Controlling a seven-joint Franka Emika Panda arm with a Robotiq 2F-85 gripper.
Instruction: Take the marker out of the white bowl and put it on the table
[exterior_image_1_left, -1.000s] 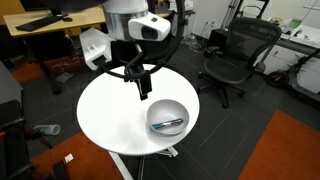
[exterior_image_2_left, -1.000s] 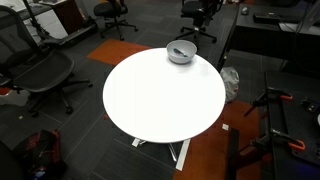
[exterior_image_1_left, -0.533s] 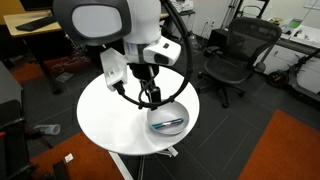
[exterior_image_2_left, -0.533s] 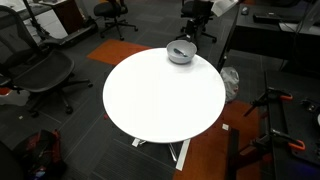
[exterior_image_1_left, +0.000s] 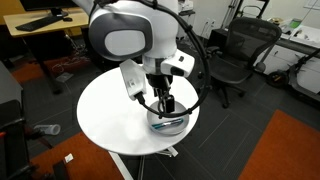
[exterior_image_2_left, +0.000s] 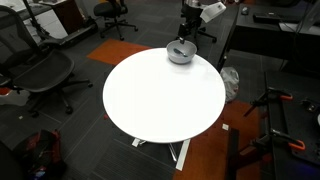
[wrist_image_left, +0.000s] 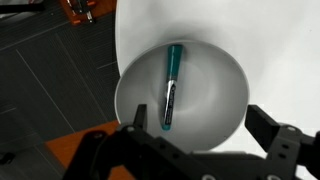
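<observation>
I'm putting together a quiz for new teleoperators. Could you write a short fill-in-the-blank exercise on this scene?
1. The marker lies ____ the white bowl.
2. The gripper hovers above the bowl with its jaws ____.
3. The bowl stands near the ____ of the round table, not at its middle.

Missing words: inside; open; edge

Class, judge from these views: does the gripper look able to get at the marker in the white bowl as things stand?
Probably yes: the gripper hangs open above the white bowl, and the marker lies uncovered inside with nothing over it.
</observation>
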